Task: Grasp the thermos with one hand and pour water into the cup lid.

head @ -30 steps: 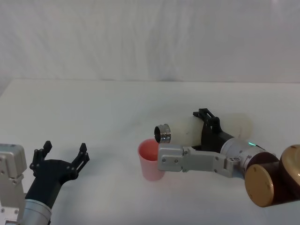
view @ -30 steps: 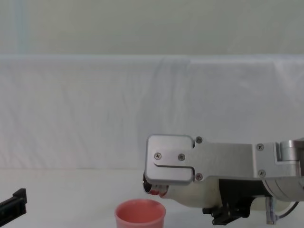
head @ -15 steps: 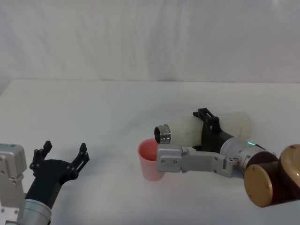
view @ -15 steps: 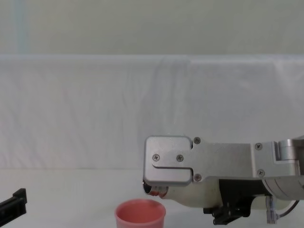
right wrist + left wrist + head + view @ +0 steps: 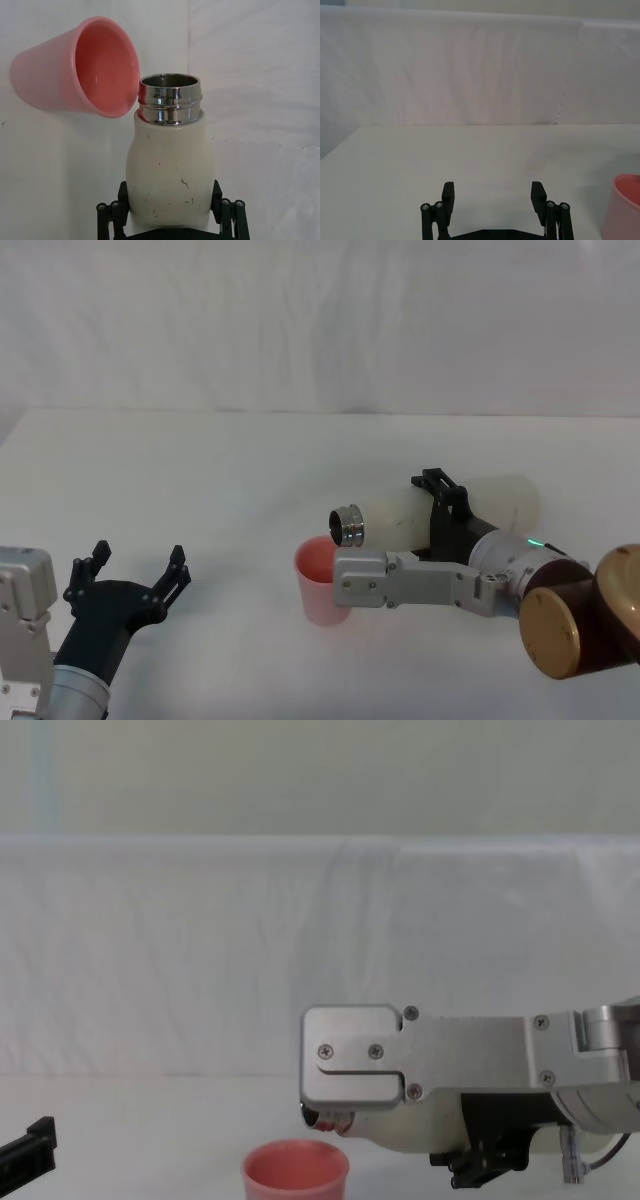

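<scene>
Thermos, clamped sideways in right end effector, mouths over cup lid; left end effector gapes empty.

- I can read no text, label, brand, number or sign anywhere in front of me.

White table, white cloth backdrop

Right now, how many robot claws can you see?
2. The left claw hangs open over the table's near left. The right claw grips the tipped thermos, its steel neck above the pink cup lid.
</scene>
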`<action>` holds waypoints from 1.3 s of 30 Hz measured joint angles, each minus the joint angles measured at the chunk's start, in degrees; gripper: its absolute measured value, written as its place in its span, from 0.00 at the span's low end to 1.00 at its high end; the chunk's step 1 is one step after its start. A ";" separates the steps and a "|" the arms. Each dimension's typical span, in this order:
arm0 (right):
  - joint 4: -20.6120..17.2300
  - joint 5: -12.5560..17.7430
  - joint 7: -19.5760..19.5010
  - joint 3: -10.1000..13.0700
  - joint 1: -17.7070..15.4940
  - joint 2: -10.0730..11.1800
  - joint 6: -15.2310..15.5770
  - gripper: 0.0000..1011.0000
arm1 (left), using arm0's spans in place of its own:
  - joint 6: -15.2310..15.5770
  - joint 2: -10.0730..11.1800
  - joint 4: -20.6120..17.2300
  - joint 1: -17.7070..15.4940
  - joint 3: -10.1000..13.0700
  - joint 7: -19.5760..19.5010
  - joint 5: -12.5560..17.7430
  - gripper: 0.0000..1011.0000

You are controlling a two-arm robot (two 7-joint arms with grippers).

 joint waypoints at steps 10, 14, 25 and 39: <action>-0.04 -0.82 0.95 -0.51 0.67 0.01 0.14 0.95 | 0.00 0.00 0.00 0.00 0.00 0.00 0.00 0.99; 0.00 -1.10 1.19 -0.70 0.87 -0.01 0.12 0.95 | 0.00 0.00 0.00 0.00 0.00 0.00 0.00 0.99; -0.12 -1.93 2.10 -1.07 1.15 0.18 0.27 0.95 | 0.00 0.00 0.00 0.00 0.00 0.00 0.00 0.99; -0.27 -2.74 2.89 -1.38 1.54 0.32 0.43 0.95 | 0.00 0.00 0.00 0.00 0.00 0.00 0.00 0.99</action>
